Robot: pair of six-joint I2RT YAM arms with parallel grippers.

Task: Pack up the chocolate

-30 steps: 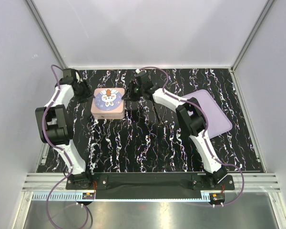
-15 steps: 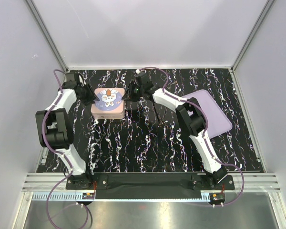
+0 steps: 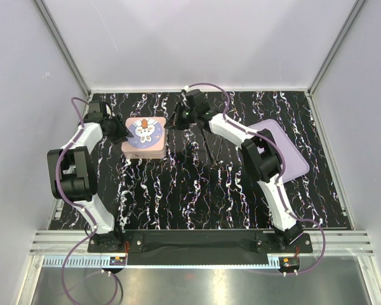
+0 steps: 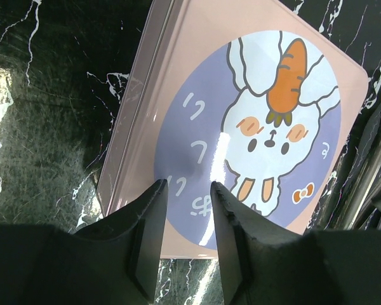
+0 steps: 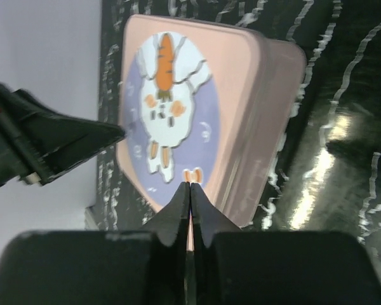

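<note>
No chocolate shows in any view. A closed pink tin (image 3: 144,137) with a rabbit-and-carrot lid (image 4: 254,121) sits at the back left of the black marbled table. My left gripper (image 3: 119,131) stands open at the tin's left edge, and its fingertips (image 4: 187,185) hover over the lid's rim with nothing between them. My right gripper (image 3: 176,121) is at the tin's right side, a little above it. Its jaws (image 5: 190,184) are pressed together and empty. The tin (image 5: 178,108) fills the right wrist view, with the left gripper's fingers (image 5: 70,143) beyond it.
A lavender tray (image 3: 286,152) lies at the right of the table. Thin black sticks (image 3: 209,147) lie between the tin and the tray. Grey walls close in the back and both sides.
My right gripper has shut and its wrist has drawn slightly back from the tin. My left gripper has narrowed a little and swung in against the tin's left edge.
</note>
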